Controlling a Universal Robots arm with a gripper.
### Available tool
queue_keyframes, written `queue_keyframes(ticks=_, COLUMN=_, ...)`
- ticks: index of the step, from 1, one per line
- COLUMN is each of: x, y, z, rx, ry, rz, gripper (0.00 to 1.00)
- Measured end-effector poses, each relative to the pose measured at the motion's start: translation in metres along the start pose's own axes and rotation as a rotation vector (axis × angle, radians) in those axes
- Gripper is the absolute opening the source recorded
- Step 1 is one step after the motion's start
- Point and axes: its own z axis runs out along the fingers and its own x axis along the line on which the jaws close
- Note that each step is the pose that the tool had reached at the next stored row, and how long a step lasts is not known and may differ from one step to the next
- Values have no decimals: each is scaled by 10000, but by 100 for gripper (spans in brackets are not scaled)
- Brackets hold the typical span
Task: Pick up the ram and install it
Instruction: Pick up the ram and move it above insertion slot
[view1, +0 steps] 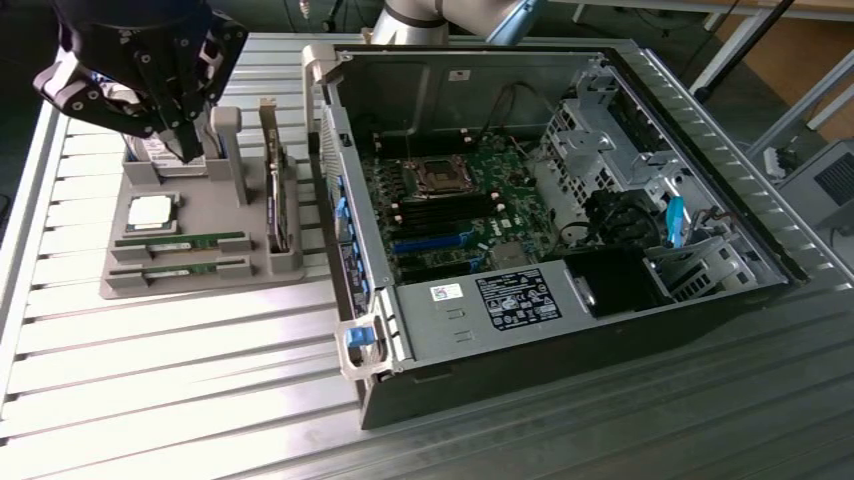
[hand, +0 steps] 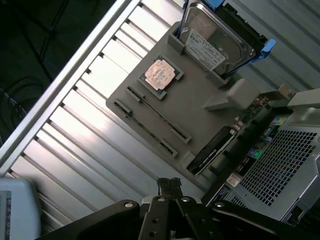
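Two thin green ram sticks lie side by side in slots of a grey parts tray (view1: 200, 285), the nearer ram (view1: 180, 268) just in front of the other ram (view1: 180, 243). In the wrist view they appear edge-on as dark strips, one ram (hand: 159, 114) and the other ram (hand: 145, 128). My gripper (view1: 184, 150) hangs above the far end of the tray, well above the sticks. Its fingers (hand: 169, 184) are shut with nothing between them. The open computer case (view1: 561, 200) lies at the exterior view's right, with black memory slots (view1: 434, 212) on its motherboard.
On the tray also sit a square silver CPU (view1: 150, 212), an upright expansion card (view1: 278, 210) and a hard drive (hand: 215, 37). The case wall (view1: 334, 180) rises right beside the tray. Everything rests on a ribbed metal table (view1: 174, 380).
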Motion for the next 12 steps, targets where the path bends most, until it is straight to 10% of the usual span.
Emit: queue_keyframes(ticks=12, x=0, y=0, z=0, rx=2, ry=82, rz=-1436, gripper=9)
